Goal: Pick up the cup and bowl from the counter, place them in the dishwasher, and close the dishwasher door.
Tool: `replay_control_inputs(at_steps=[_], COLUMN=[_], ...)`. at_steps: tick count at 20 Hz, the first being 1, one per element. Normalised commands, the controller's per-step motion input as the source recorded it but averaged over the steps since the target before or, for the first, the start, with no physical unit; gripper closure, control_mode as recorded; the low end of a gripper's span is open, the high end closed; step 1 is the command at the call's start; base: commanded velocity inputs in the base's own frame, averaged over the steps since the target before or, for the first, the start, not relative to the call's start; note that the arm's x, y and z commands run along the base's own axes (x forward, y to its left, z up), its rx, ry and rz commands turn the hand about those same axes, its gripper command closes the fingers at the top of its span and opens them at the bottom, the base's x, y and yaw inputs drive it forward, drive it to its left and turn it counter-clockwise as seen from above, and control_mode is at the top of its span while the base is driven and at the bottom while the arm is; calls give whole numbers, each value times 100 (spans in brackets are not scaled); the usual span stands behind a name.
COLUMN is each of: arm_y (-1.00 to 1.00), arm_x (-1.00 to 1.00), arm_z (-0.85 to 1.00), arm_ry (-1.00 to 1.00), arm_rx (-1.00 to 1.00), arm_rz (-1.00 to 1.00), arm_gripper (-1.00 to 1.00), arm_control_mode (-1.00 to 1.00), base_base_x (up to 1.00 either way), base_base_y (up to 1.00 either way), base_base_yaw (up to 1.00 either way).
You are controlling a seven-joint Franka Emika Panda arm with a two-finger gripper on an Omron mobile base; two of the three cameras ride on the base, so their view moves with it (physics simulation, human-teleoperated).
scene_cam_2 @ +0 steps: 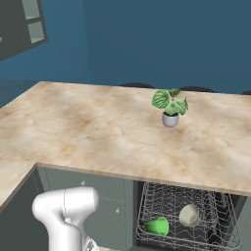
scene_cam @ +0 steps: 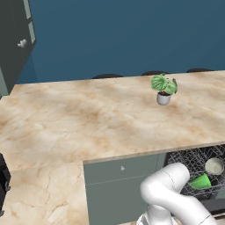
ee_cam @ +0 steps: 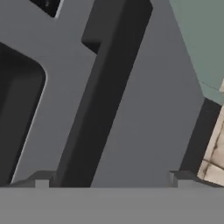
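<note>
The green cup [scene_cam: 201, 181] [scene_cam_2: 157, 226] lies on its side in the black wire rack [scene_cam: 186, 159] [scene_cam_2: 162, 196] of the open dishwasher. The grey bowl [scene_cam: 214, 166] [scene_cam_2: 189, 214] rests tilted beside it in the same rack, its pale inside showing. In the hand view my gripper [ee_cam: 113, 179] is open and holds nothing. It sits very close to the dark grey dishwasher door [ee_cam: 148, 109], whose black strip [ee_cam: 105, 96] runs diagonally between the two fingertips. The beige marbled counter [scene_cam: 88, 118] [scene_cam_2: 98, 127] spreads above the dishwasher.
A potted plant [scene_cam: 163, 88] [scene_cam_2: 170, 105] stands on the counter's far side. Grey-green cabinet fronts [scene_cam: 121, 180] [scene_cam_2: 105, 201] flank the dishwasher. My white arm [scene_cam: 171, 193] [scene_cam_2: 63, 211] bends down low in front of them. A dark wall cabinet [scene_cam: 15, 39] hangs at the upper left.
</note>
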Motion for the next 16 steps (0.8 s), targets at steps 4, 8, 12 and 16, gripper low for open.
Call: replay_control_inputs(at_steps=[4,8,12,16], arm_y=[-13,-12,-14,-16], arm_x=[78,70,68,73], arm_z=[0,-3,-9,-10], arm_ry=[-21,-14,-13,-14], arm_rx=[29,29,24,20], arm_rz=[0,0,0,0], arm_gripper=[-100,-100,-100,-100], arm_control_mode=[-100,-100,-100,-100], base_base_x=[0,0,0,0], base_base_y=[0,0,0,0], base_base_yaw=[0,0,0,0])
